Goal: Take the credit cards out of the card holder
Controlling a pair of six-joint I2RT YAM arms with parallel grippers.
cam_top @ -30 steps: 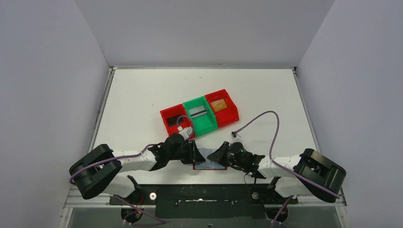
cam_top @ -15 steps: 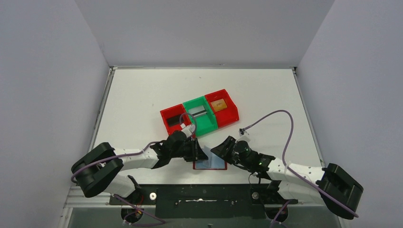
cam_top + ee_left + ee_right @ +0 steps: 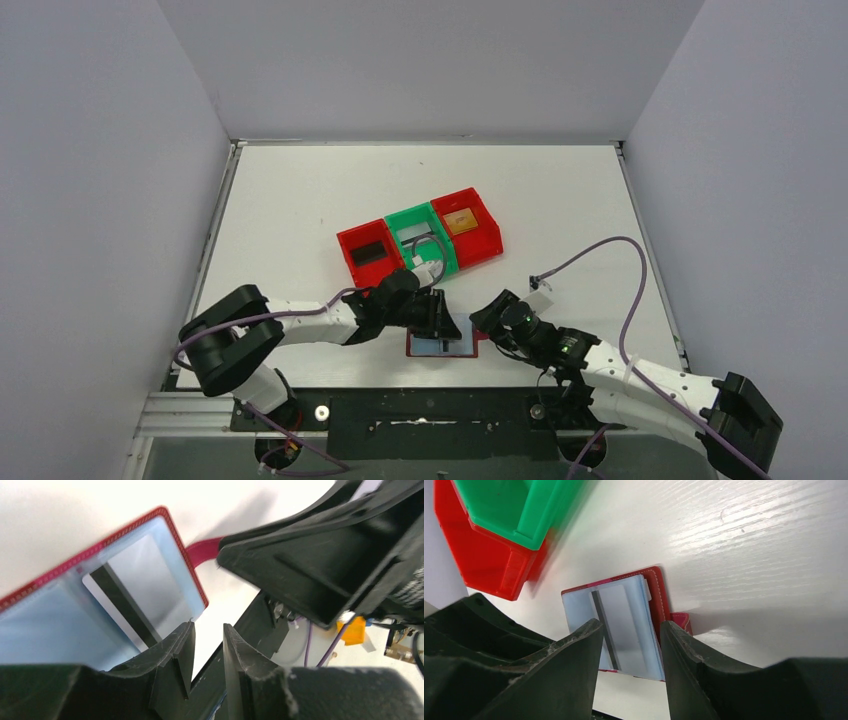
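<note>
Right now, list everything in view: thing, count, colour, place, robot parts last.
table: one, white, under everything
left bin: one, red, row's left end
middle bin: one, green, row's centre
right bin: one, red, row's right end
black card: one, in left bin
pale card: one, grey, in middle bin
gold card: one, in right bin
card holder: one, dark red, open, near edge
striped card: one, silver, in holder's pocket
cables: two, purple, along arms
left gripper: one, black, open, over holder
right gripper: one, black, open, beside holder
</note>
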